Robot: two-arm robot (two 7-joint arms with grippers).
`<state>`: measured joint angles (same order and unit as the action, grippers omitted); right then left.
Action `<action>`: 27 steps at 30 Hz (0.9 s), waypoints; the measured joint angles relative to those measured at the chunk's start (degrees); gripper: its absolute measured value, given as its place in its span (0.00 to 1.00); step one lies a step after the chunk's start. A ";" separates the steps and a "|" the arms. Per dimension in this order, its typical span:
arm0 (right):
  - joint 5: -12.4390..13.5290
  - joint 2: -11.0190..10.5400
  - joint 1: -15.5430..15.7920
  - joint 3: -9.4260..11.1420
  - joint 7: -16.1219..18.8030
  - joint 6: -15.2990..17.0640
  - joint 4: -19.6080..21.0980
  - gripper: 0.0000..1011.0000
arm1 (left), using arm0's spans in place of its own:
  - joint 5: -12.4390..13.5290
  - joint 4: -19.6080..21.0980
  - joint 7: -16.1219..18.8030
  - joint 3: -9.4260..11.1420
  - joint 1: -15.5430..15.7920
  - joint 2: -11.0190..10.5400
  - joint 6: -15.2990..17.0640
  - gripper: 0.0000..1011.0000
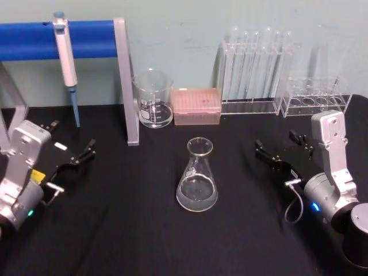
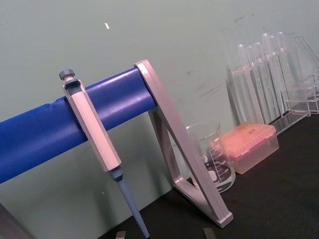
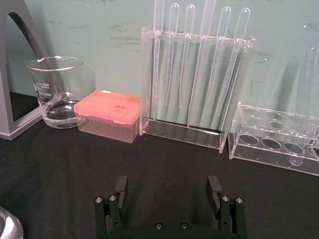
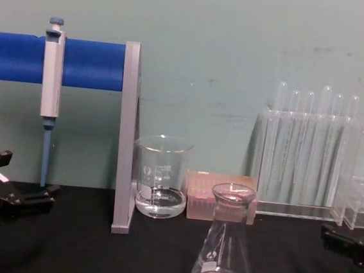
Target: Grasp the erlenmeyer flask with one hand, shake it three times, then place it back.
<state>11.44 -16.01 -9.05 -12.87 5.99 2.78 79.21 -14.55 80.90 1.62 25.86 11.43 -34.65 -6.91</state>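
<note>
Black cloth covers the table (image 1: 115,230) in the head view, where the erlenmeyer flask (image 1: 197,177) stands upright and alone at the centre, well apart from both arms, a position that appears to leave a clear approach from either side. The left gripper (image 1: 80,156) is at the left with its fingers wide open and empty; the right gripper (image 1: 275,158) rests at the right, empty as well. Behind the flask stand a glass beaker (image 1: 153,99), a pink tip box (image 1: 197,106), a clear rack of upside-down test tubes and a test tube rack (image 1: 315,98); a pipette (image 1: 66,60) hangs on a blue bar (image 1: 34,39), which keeps its tip off the table. In the left wrist view the pipette (image 2: 92,129) is clipped over the bar (image 2: 50,124), and the beaker (image 2: 212,157) carries printed graduations too small to read. In the right wrist view the right gripper (image 3: 168,191) has its fingers spread wide with nothing between them; the beaker (image 3: 59,89) is marked 500 and 400. In the chest view the flask (image 4: 224,250) holds a little clear liquid and bears a small white mark near its base that cannot be read; the left gripper (image 4: 31,201) carries a small white label, also unreadable.
</note>
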 joint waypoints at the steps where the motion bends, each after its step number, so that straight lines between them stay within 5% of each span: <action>1: 0.00 -0.01 0.00 -0.01 -0.01 -0.01 0.00 0.99 | 0.00 0.00 0.00 0.00 0.00 0.00 0.00 0.99; 27: -0.09 -0.08 0.00 -0.10 -0.19 -0.15 0.07 0.99 | 0.00 0.00 0.00 0.00 0.00 0.00 0.00 0.99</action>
<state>11.35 -16.09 -9.05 -12.96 5.80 2.63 79.28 -14.55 80.90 1.62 25.86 11.43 -34.65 -6.91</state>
